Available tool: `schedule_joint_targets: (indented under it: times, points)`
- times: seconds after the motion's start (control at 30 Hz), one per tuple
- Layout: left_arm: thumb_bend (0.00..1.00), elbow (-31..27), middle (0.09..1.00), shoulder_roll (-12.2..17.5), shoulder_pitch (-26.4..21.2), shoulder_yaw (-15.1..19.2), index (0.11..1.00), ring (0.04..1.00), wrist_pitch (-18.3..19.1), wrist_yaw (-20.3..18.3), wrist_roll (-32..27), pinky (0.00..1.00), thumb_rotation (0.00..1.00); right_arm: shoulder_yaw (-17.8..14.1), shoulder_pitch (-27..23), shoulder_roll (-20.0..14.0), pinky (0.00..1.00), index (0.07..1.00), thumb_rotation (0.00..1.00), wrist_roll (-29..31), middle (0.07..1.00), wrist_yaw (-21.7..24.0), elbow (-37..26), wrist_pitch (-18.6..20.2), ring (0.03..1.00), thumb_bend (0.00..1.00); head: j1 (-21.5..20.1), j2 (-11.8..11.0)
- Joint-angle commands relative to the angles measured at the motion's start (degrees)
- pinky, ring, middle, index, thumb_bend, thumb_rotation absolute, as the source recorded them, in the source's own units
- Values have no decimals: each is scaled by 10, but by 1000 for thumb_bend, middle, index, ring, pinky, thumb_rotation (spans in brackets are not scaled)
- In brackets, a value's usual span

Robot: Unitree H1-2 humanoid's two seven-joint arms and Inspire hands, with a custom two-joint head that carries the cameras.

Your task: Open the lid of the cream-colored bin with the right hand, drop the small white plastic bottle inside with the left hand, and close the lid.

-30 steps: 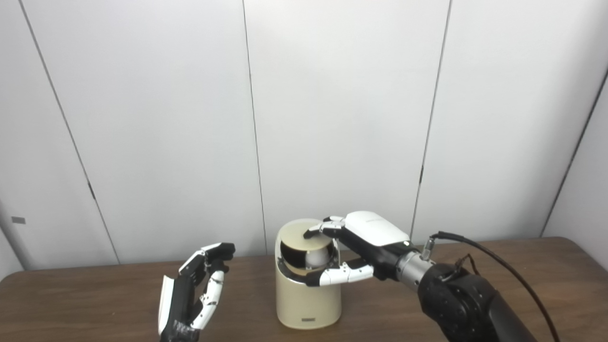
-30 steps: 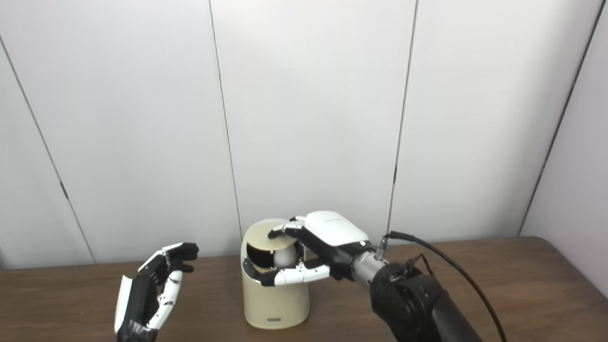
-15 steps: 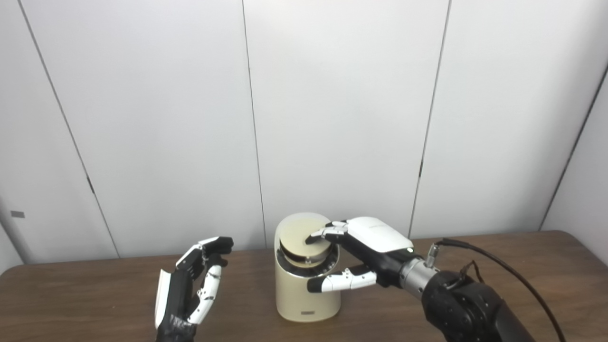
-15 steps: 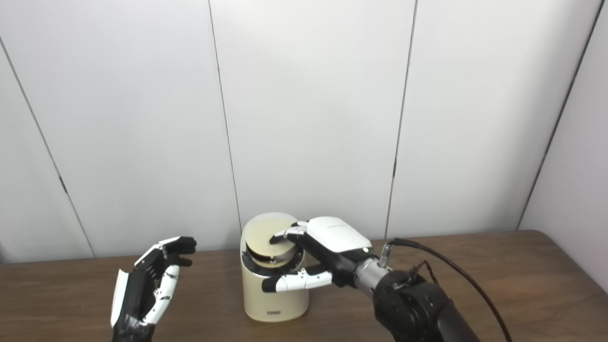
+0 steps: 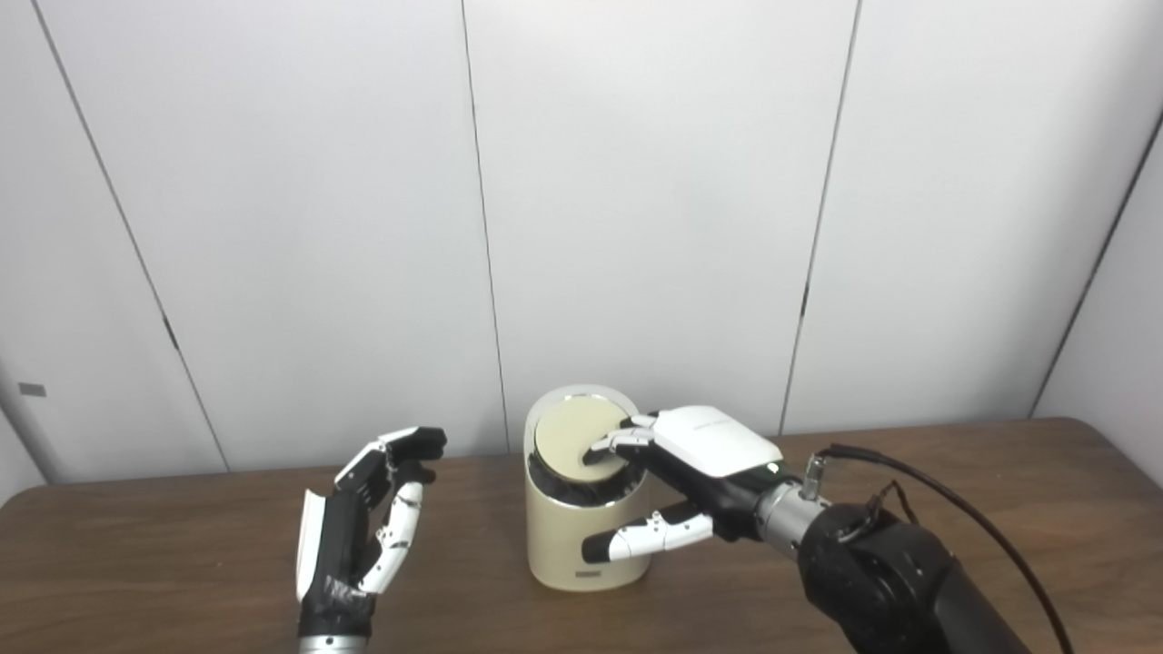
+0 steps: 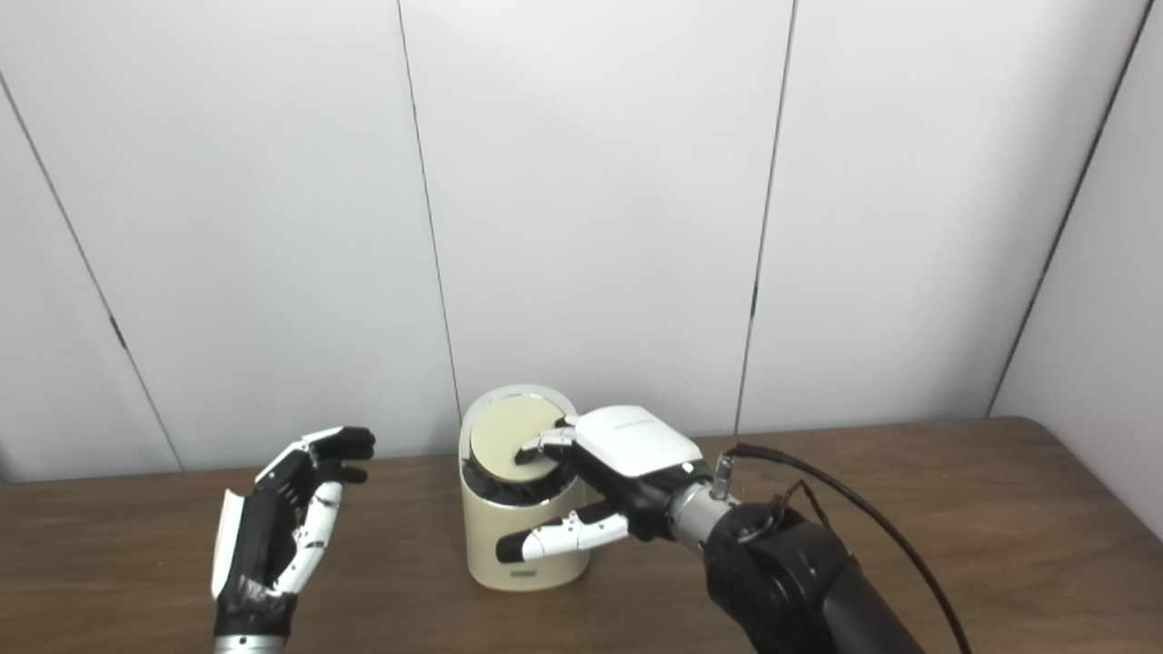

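Left eye view: cream-colored bin (image 5: 581, 536) stands upright on the table (image 5: 182, 563), near centre. Its lid (image 5: 574, 436) lies tilted in the chrome collar, a dark glossy rim showing along the near edge, and is down in place. Right hand (image 5: 700, 454) grasps nothing; fingertips (image 5: 607, 443) press on the lid's right part, thumb stretched out in front of the bin wall, whether touching it I cannot tell. Left hand (image 5: 363, 536) stands empty well to the left, fingers apart and loosely curled. Small white plastic bottle not visible; judged to be inside the bin.

Right eye view: same layout. Lid (image 6: 509, 439) slopes toward the camera, fingertips (image 6: 536, 446) on its right edge. Left hand (image 6: 282, 531) clear of the bin (image 6: 518, 545), holding nothing.

Step in hand, as I judge it: closing the lid. To do it well, stop pressing now that the lid is down. Off-centre pressure could tip the light bin, so lift the fingers away cleanly.
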Motion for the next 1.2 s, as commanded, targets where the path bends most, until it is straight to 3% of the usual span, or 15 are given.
schedule_joint_targets:
  times: [0.0, 0.17, 0.47, 0.63, 0.8, 1.03, 1.17]
  points:
    - [202, -18, 693, -1, -13, 4, 674, 686, -12, -2, 4, 593, 608, 15, -17, -6, 934, 809, 1000, -32, 850, 3, -8, -22, 927, 891, -1, 0]
    - [198, -18, 694, -1, -12, 6, 675, 689, -12, -1, 12, 596, 614, 48, -4, 0, 950, 803, 1000, -105, 849, -16, 19, -47, 922, 898, 1, 0]
    - [202, -23, 694, -1, -11, 8, 675, 690, -12, -5, 7, 598, 634, 39, 14, 15, 955, 791, 1000, -118, 843, -39, 35, -57, 916, 885, -2, 4]
    - [203, -24, 691, -3, -10, 10, 672, 686, -12, -8, 8, 594, 624, 31, 17, 18, 953, 796, 1000, -114, 851, -22, 26, -47, 922, 889, -1, 3]
    - [195, -23, 692, -4, -10, 12, 673, 687, -12, -12, 8, 596, 605, 1, 29, 30, 945, 814, 1000, -79, 861, -46, 4, -45, 925, 857, 0, 0]
    - [201, -21, 689, -4, -11, 14, 671, 682, -12, -15, 3, 591, 610, -71, 61, 68, 878, 835, 914, 18, 875, -148, -11, -64, 918, 770, -4, -2]
    - [192, -20, 691, -4, -11, 15, 672, 686, -12, -18, 3, 595, 604, -85, 68, 72, 911, 871, 980, 35, 904, -172, -7, -69, 954, 749, -5, -4]
